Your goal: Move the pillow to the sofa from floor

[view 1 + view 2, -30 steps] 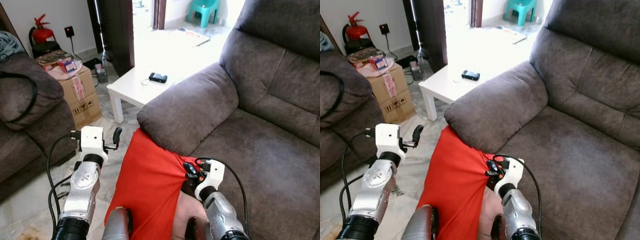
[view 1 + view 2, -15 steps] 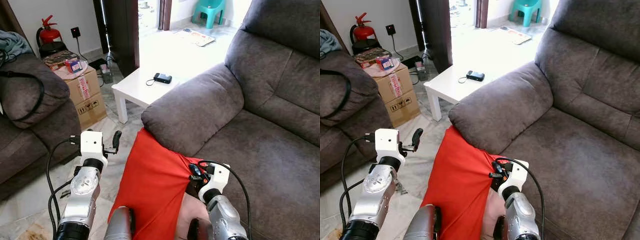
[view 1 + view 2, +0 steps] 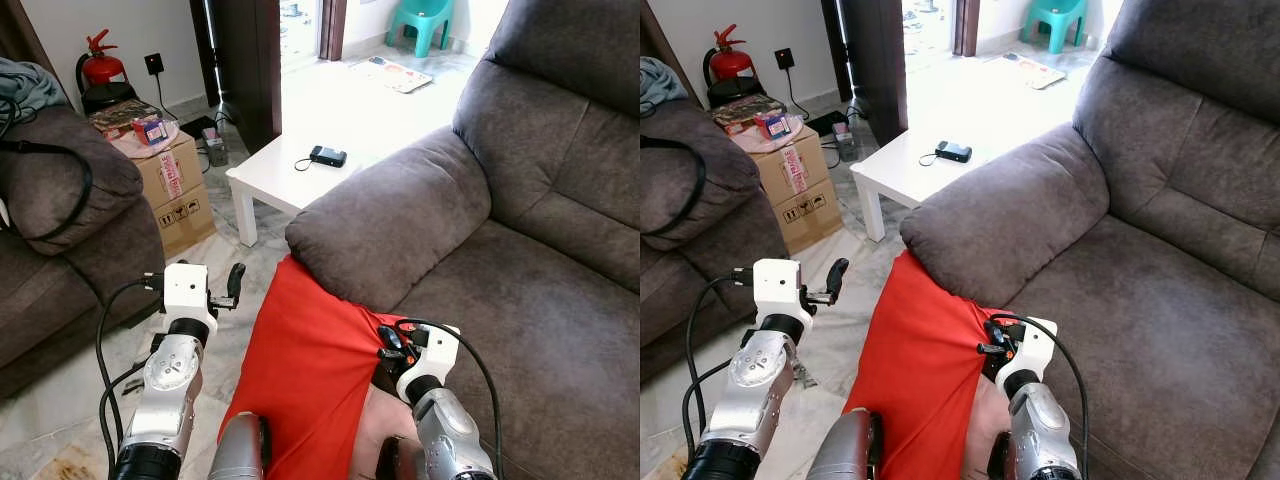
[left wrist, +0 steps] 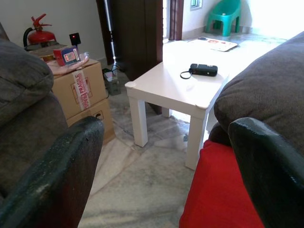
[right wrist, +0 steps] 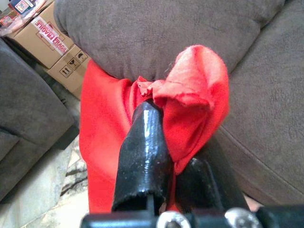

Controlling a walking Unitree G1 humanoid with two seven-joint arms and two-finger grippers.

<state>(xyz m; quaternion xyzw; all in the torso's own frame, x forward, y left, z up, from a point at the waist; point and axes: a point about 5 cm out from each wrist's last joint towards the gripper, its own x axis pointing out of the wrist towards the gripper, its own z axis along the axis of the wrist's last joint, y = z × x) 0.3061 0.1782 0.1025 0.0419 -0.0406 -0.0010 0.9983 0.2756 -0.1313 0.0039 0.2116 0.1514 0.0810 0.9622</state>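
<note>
Red pillow (image 3: 305, 370) corner pinched in right pincer (image 5: 178, 142)

Head stereo pair: looks forward and down; both share sofa (image 3: 520, 230) and white table (image 3: 290, 175). Left wrist: low, faces the table. Right wrist: close on red pillow (image 5: 190, 95).

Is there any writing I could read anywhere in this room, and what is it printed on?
"FRAGILE", red letters on the tape over the cardboard box, also legible in the right wrist view.
The black handling symbols on the box side: pictures, no words.
The small red-and-blue packet on top: print too blurred.
</note>
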